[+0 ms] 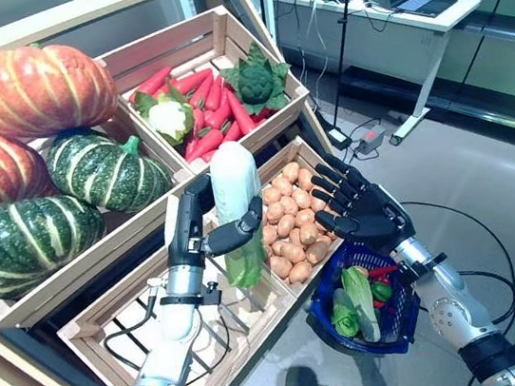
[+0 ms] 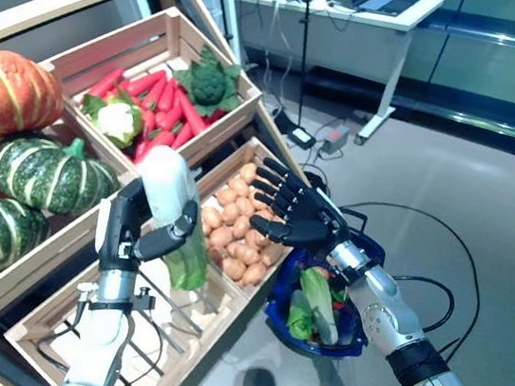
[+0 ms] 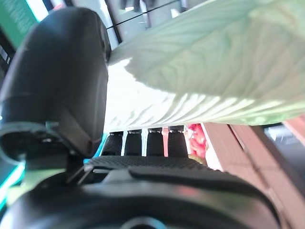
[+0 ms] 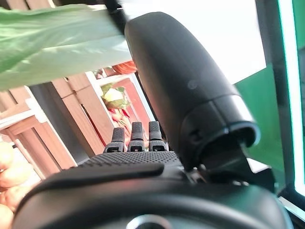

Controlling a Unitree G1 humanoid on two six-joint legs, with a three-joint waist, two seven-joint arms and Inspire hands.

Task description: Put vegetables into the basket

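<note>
My left hand (image 1: 192,229) is shut on a pale green and white napa cabbage (image 1: 236,196) and holds it upright above the stand's lower crates. The cabbage lies against the palm in the left wrist view (image 3: 205,71). My right hand (image 1: 361,209) is open with straight fingers, just right of the cabbage and above the blue basket (image 1: 336,289). The basket stands on the floor and holds green leafy vegetables (image 1: 357,302) and a red one (image 1: 381,273). The cabbage's leaf also shows in the right wrist view (image 4: 52,43).
A wooden stand (image 1: 88,284) with slanted crates stands to the left and behind. A white desk (image 1: 375,4) with a laptop stands far right, with cables on the grey floor (image 1: 485,171) beneath it.
</note>
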